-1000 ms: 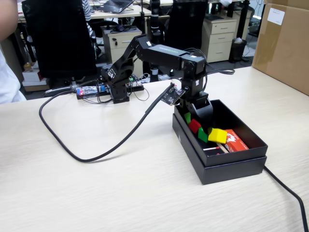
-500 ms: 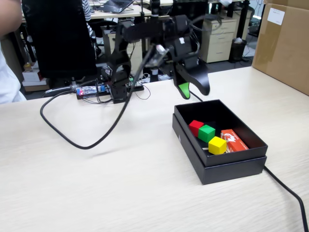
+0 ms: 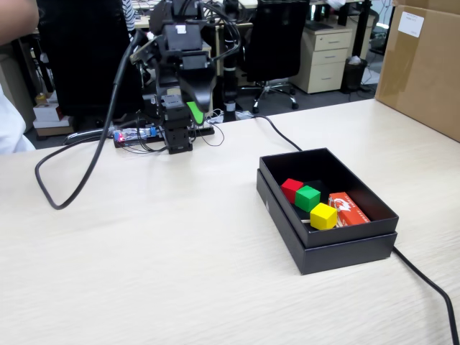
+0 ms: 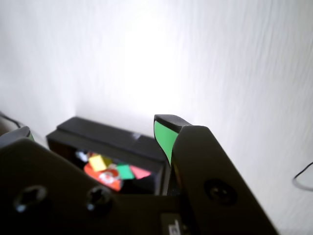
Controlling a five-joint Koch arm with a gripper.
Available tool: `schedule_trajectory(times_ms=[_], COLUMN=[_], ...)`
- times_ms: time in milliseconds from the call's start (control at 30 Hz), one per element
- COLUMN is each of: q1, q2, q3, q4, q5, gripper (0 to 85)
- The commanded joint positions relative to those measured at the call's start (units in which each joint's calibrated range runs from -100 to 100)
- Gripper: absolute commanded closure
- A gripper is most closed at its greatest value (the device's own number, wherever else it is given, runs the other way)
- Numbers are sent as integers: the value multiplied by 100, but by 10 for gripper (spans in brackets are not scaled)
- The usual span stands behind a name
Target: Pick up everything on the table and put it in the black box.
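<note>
Fixed view, arm: the Koch arm had swung away from the black box within the last second and stood folded over its base at about 11 o'clock on the table, well apart from the box.
Gripper: the gripper hung empty, jaws parted; the wrist view showed the green-padded fingertip and the other jaw's tip far off at the left edge, nothing between them.
Red cube: the red cube lay inside the box, touching the green cube.
Yellow cube: the yellow cube lay just beside the green one, nearer the box's front wall.
Packet: an orange-red printed packet lay in the box at 3 o'clock of the cubes.
Change: a second earlier the gripper was down inside the box among the cubes; half a second earlier it was lifted clear, and the cubes had settled into their present row.
Tabletop: no cube remained on the wood; only a black cable looped across it.
Judgement: the task looked complete, with the arm returning to rest.
</note>
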Motion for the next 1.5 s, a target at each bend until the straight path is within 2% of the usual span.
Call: schedule_trajectory(times_ms=[0, 367, 533, 800, 1067, 1267, 1467], q1=[-151, -259, -259, -39, -20, 68, 88], q2=[-1316, -3405, -3497, -3508, -3508, -3508, -3508], q3=[-761, -3563, -4533, -6691, -7570, -8594, -8912], q4=[957, 2115, 2556, 4716, 5389, 6322, 6435], q5=[-205, -249, -264, -337, -391, -435, -425], gripper=[359, 348, 333, 334, 334, 341, 347])
